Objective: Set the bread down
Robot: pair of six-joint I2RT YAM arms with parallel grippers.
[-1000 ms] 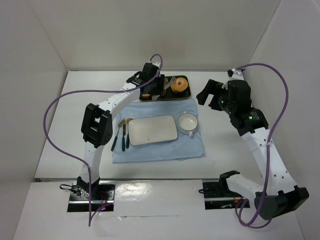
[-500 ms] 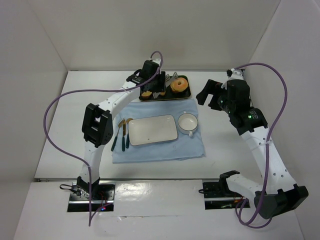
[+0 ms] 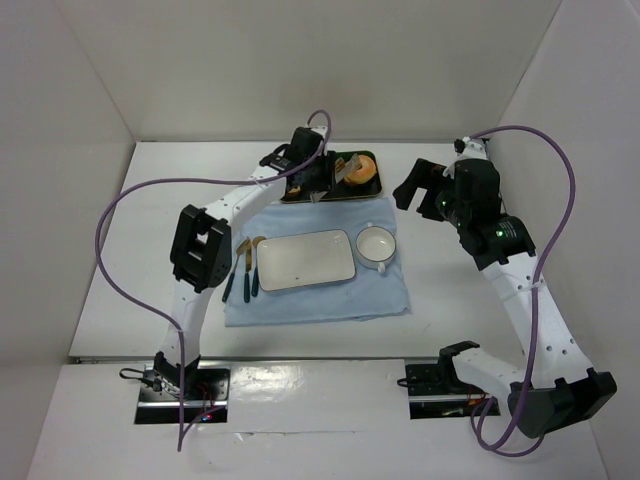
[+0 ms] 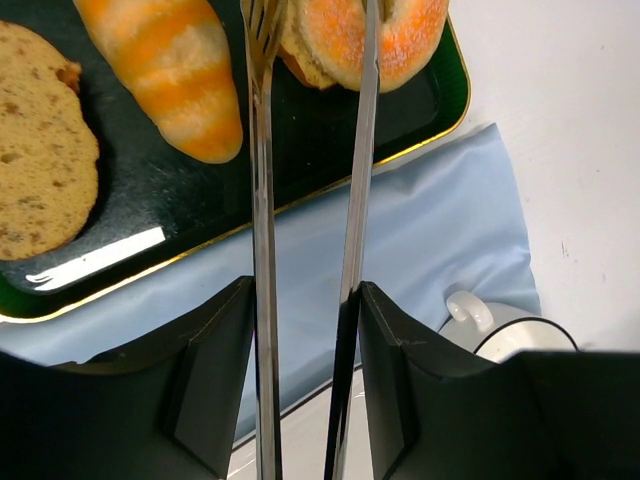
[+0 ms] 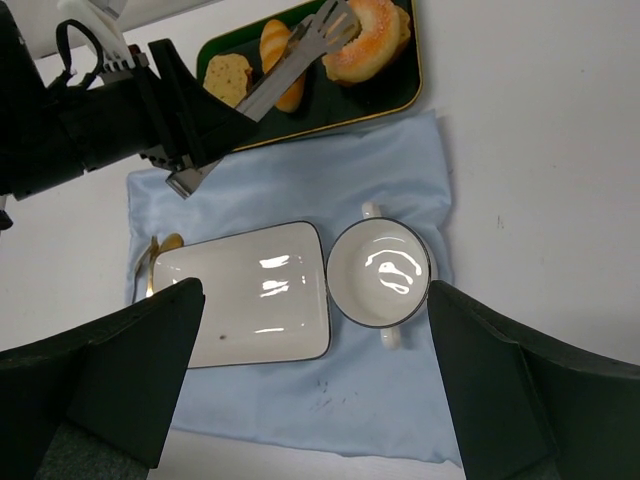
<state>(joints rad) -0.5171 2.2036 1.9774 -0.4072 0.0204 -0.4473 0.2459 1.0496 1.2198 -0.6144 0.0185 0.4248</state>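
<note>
The bread, a golden ring-shaped bun, lies at the right end of a dark green tray. It also shows in the top view and the right wrist view. My left gripper holds metal tongs. One tong arm is at the bun's left edge and the other lies across its middle. My right gripper is wide open and empty, high above the plate and bowl.
A striped roll and a toast slice lie left of the bread on the tray. A white rectangular plate and a white bowl sit on a blue cloth. Cutlery lies left of the plate.
My left arm has moved the tongs slightly to the right along the tray. The right arm has not moved.
</note>
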